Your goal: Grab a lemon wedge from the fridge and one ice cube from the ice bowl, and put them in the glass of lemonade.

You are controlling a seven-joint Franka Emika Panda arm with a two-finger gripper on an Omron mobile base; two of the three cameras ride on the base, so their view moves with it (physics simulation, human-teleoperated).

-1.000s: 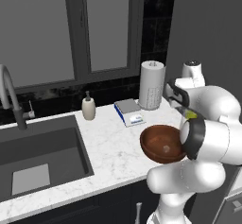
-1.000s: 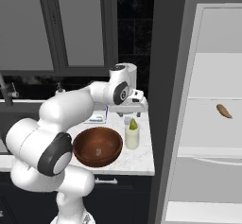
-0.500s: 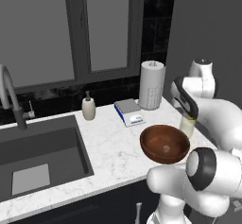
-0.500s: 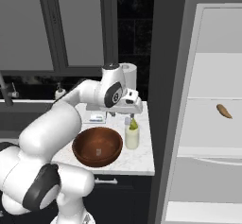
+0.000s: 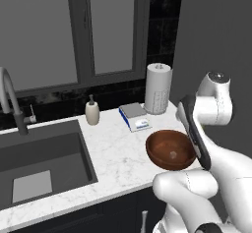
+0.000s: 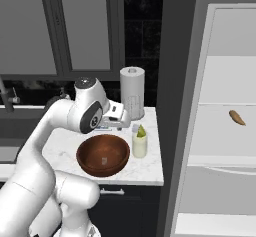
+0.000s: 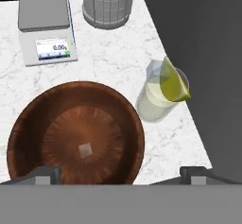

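Arm swung back from glass (image 7: 160, 100) since half-second ago; lemon wedge (image 7: 173, 82) now perched on its rim, ahead-right of jaws. Gripper (image 7: 120, 175) wide open, empty (wedge done). Ice cube (image 7: 85, 150) in glass too; one left in bowl (image 7: 28, 124), just ahead.

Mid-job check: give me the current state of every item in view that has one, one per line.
lemon wedge: perched on the glass rim.
glass of lemonade: upright, filled, beside the bowl.
ice bowl: upright, one ice cube inside.
fridge: open.
gripper: open, empty, over the bowl.
scale: on, reading 0.00.
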